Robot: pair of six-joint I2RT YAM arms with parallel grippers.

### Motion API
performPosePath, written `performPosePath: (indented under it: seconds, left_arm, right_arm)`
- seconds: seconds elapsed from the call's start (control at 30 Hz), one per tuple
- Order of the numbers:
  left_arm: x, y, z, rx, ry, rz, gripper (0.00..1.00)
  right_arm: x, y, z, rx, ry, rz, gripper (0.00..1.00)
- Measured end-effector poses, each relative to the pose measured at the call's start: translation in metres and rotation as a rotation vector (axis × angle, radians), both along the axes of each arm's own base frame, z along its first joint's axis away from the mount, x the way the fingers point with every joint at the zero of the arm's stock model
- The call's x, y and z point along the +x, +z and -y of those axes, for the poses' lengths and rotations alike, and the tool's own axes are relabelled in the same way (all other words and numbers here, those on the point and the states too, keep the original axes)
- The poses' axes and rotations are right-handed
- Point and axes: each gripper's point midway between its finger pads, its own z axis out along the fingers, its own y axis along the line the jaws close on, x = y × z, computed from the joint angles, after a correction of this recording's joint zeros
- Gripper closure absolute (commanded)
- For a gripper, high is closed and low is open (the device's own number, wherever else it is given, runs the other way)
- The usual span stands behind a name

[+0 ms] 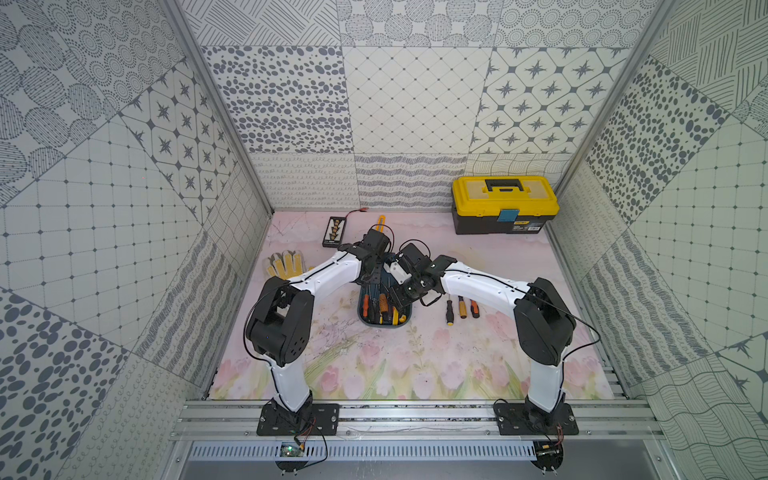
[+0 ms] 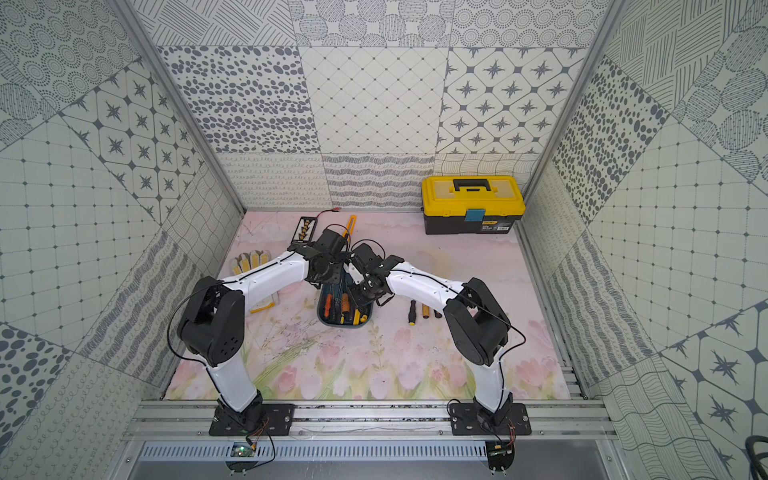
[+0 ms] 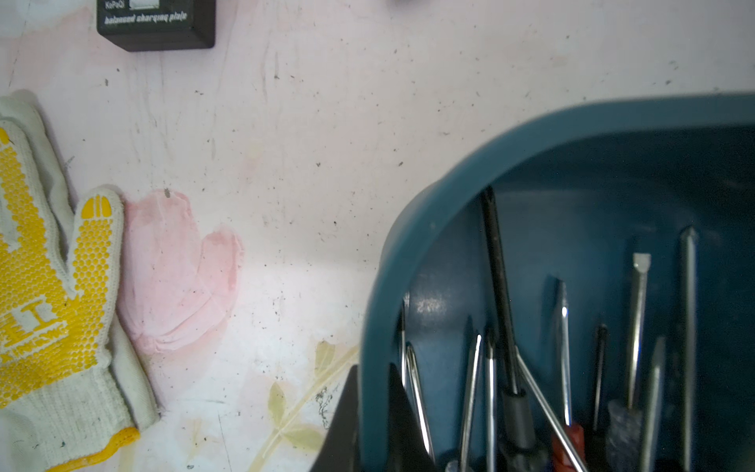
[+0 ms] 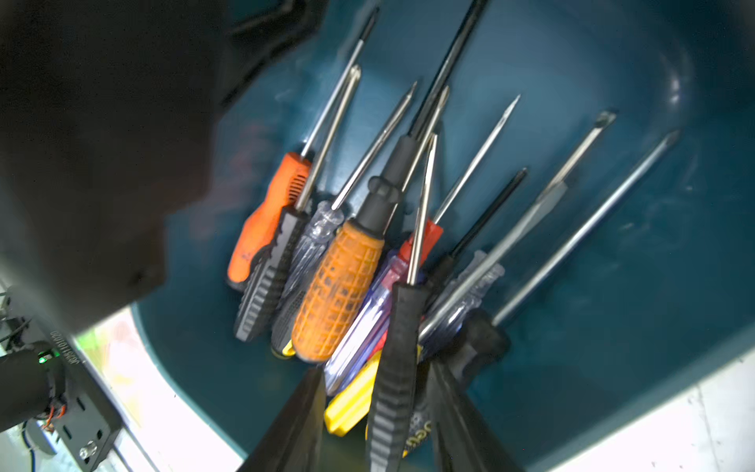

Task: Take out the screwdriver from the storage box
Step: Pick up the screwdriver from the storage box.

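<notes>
The teal storage box point(image 1: 384, 326) sits mid-table with several screwdrivers piled inside, handles toward the near end. My left gripper point(image 3: 374, 367) is shut on the box's left wall point(image 3: 449, 184), one finger outside and one inside. My right gripper point(image 4: 378, 367) reaches into the box's near end, above the handles. A screwdriver with a black ribbed handle point(image 4: 396, 367) lies on top of the pile between its fingers. A gap shows on one side of the handle, so the jaws stand open around it. In both top views the right wrist point(image 1: 409, 286) hides that handle.
Three screwdrivers point(image 1: 462, 308) lie on the mat just right of the box. A yellow-lidded black toolbox point(image 1: 505, 203) stands at the back right. Work gloves point(image 1: 284, 266) lie at the left, a black charging plate point(image 1: 334, 232) behind them. Patterned walls enclose three sides.
</notes>
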Motion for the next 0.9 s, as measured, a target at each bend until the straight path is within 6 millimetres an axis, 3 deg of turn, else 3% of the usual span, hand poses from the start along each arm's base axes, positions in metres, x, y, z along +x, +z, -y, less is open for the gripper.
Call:
performPosePath:
  seconds: [0.27, 0.47, 0.9]
  left_arm:
    - [0.000, 0.000, 0.001, -0.003, -0.001, -0.001, 1.00]
    - [0.000, 0.000, 0.001, -0.006, 0.000, -0.002, 1.00]
    - [0.000, 0.001, -0.001, -0.005, 0.009, -0.012, 1.00]
  right_arm:
    - [0.002, -0.024, 0.000, -0.037, -0.036, -0.042, 0.59]
    - [0.002, -0.027, -0.001, -0.044, -0.062, -0.057, 0.66]
    - [0.002, -0.027, 0.001, -0.046, -0.099, -0.071, 0.95]
